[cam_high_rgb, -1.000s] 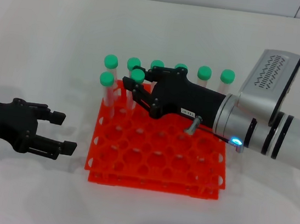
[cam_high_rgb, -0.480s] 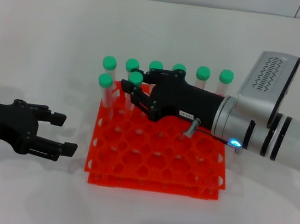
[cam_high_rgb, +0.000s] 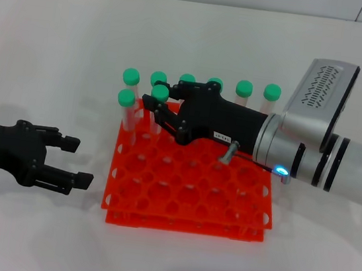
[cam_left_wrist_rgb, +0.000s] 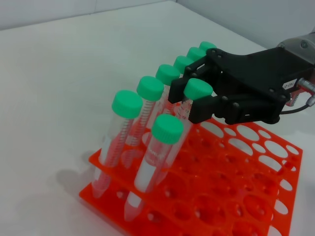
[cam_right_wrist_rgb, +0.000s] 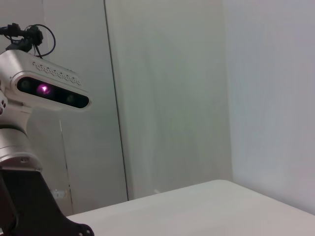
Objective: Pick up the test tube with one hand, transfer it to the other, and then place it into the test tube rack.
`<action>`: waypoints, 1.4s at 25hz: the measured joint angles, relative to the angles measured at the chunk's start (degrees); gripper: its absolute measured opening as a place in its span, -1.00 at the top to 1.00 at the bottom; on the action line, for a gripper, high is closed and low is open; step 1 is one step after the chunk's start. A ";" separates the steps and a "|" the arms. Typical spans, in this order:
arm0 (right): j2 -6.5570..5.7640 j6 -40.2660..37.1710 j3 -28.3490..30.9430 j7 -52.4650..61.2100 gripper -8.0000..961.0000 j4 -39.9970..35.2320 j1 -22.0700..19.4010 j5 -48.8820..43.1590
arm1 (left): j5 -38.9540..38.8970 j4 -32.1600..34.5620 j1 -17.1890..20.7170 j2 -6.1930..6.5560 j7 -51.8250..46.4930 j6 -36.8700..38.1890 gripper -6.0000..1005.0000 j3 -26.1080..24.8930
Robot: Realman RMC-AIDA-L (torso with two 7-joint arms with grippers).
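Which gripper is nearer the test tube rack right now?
Right. The right gripper is over the test tube rack, near its far-left corner, shut on the test tube. The left gripper hangs open above the table, off the rack's left edge.

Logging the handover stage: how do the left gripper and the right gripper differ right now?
The right gripper is shut on the test tube above the test tube rack; the left gripper is open, empty, and off beside the rack. The right one carries a white label; the left shows none. Both are black two-finger grippers.
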 joint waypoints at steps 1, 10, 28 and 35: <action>0.00 0.00 0.00 0.01 0.44 0.02 0.05 0.00 | 0.00 0.00 -0.03 0.00 0.00 0.00 -0.77 0.00; 0.00 0.02 0.00 0.72 0.44 0.18 0.40 -0.02 | 0.00 0.00 -0.19 0.08 0.01 -0.07 -0.77 0.00; 0.00 -0.69 -0.11 0.71 0.32 -0.21 0.86 -0.44 | 0.00 0.00 -0.05 0.24 0.62 -0.02 -0.77 -0.29; -0.35 -3.99 -0.30 0.48 0.07 -1.47 0.37 -1.09 | 0.00 -0.06 0.16 0.32 0.62 0.10 -0.77 -0.39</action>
